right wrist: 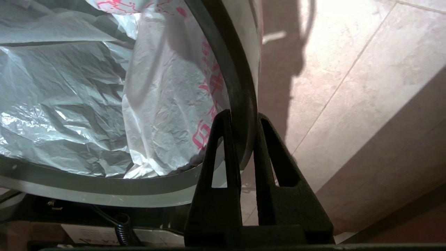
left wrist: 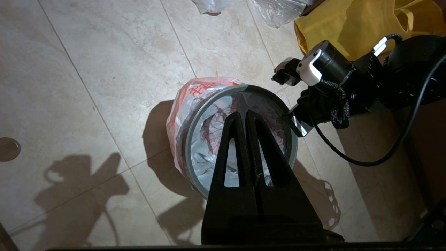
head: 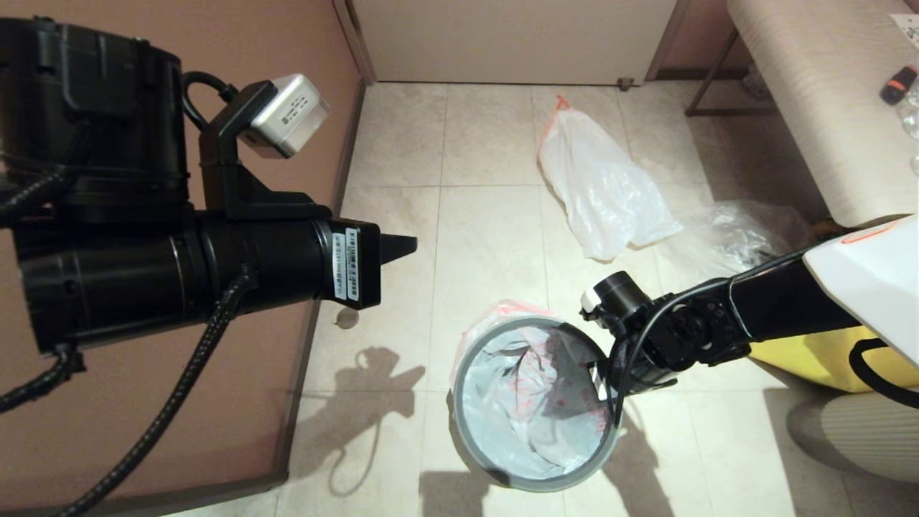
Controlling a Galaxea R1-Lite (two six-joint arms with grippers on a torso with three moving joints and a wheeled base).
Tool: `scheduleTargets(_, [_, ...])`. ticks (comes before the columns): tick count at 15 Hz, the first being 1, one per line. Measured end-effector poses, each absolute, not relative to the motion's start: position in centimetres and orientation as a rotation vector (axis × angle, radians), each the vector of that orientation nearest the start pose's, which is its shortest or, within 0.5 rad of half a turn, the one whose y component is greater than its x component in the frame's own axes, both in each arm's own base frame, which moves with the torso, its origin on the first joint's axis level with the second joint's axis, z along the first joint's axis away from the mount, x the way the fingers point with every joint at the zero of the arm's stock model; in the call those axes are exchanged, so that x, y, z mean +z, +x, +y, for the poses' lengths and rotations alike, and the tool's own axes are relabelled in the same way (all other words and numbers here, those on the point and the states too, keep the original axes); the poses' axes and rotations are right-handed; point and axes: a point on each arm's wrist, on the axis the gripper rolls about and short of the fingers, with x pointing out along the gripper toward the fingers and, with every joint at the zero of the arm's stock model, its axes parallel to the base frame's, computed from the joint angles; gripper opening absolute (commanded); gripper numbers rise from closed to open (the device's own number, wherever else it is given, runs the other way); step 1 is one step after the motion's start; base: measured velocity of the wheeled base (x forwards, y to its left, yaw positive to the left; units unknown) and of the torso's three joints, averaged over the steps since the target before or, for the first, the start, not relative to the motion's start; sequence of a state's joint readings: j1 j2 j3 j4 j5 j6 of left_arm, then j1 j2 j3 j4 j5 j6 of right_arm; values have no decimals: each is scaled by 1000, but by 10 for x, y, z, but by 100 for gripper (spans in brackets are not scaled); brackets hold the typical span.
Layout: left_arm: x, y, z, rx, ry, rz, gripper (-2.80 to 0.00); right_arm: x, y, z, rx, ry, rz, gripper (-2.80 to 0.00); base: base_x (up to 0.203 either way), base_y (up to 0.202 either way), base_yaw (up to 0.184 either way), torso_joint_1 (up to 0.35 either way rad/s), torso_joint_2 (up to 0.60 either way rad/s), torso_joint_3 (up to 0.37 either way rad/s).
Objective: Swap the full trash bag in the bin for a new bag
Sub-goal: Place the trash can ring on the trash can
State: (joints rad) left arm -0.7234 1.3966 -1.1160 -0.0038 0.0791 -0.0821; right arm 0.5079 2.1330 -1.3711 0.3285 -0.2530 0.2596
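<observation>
Your right gripper (right wrist: 242, 120) reaches in low, clamped on the bin's grey hoop (right wrist: 240, 83); left gripper (left wrist: 244, 120) hovers raised, fingers together.

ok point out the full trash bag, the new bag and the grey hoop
full trash bag (head: 603, 194): head view, its middle
new bag (head: 528, 409): head view, liner inside the bin
grey hoop (left wrist: 190, 139): left wrist view, rim band

Below the right gripper (right wrist: 242, 116), the bin's (head: 495, 470) black wall is mostly hidden by the hoop (head: 459, 373) and new bag (head: 517, 402).
</observation>
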Motion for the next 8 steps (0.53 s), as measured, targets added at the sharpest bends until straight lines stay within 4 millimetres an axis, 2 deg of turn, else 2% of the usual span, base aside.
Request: scheduleTargets(8, [291, 179, -154, -623, 32, 287, -280, 84, 343, 186, 94, -189, 1055, -280, 0, 0, 0, 0, 0, 0])
